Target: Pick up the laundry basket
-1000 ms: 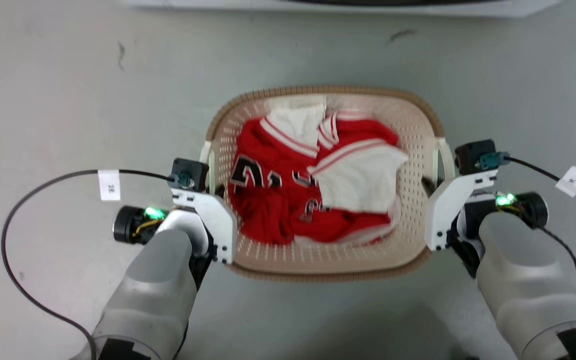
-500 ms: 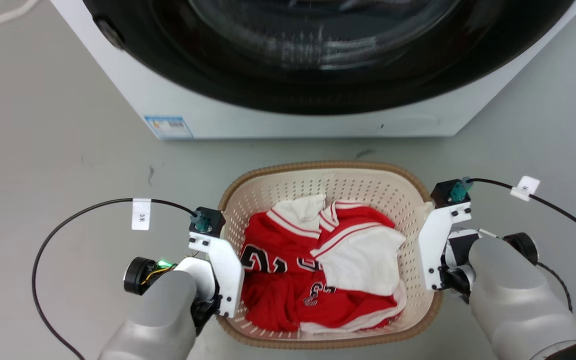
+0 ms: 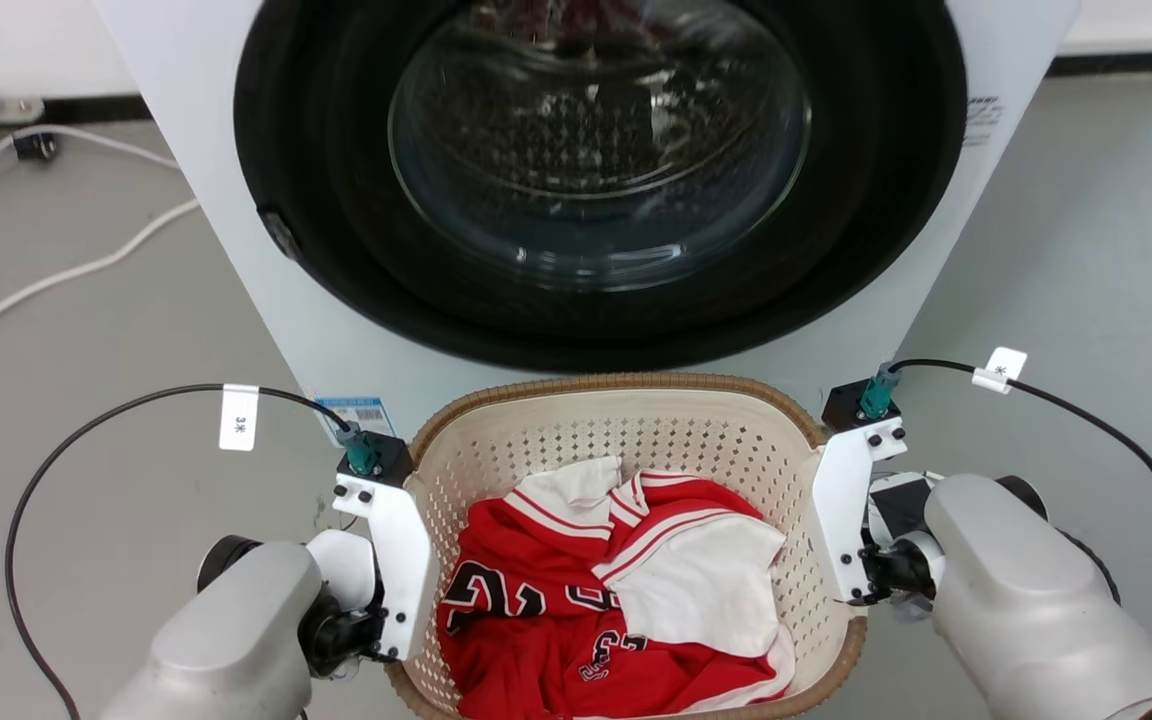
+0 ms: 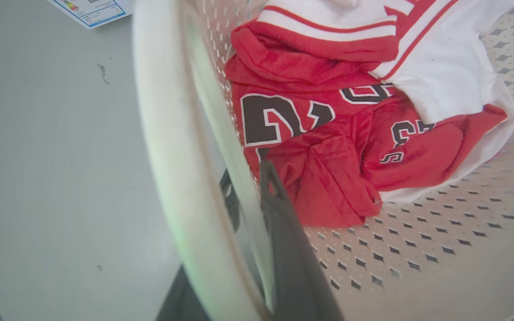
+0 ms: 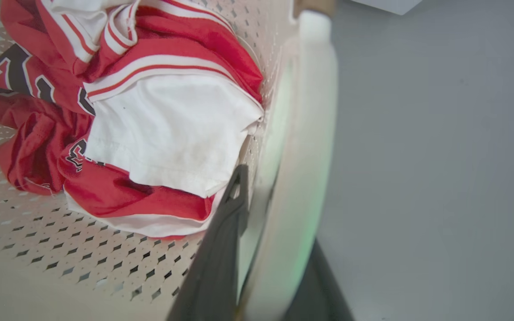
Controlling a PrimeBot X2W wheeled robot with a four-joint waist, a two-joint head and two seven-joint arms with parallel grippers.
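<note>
As you grip opposite sides, why there?
— Balance, likely. Your left pincer (image 4: 246, 178) and right pincer (image 5: 261, 196) each clamp a side handle, so the laundry basket (image 3: 636, 440) sits level between them, before the washing machine (image 3: 236, 300).

- Head view: mounted high on the robot's head, facing forward and steeply down. The washing machine (image 3: 576, 200) front fills the upper half. The laundry basket (image 3: 616, 385) sits close below it, cut off by the bottom edge.
- Left wrist view: very close against the basket's left handle (image 4: 172, 156), sighting along the left gripper (image 4: 248, 178) into the basket's inside. Grey floor (image 4: 51, 156) lies on that view's left.
- Right wrist view: mirrored placement at the right handle (image 5: 301, 133), sighting along the right gripper (image 5: 261, 187). Floor lies on that view's right.
- Shared ground: the red-and-white jersey (image 3: 596, 610) and the perforated wall appear in all three views. The machine's label (image 3: 364, 410) appears in the head and left wrist views.
</note>
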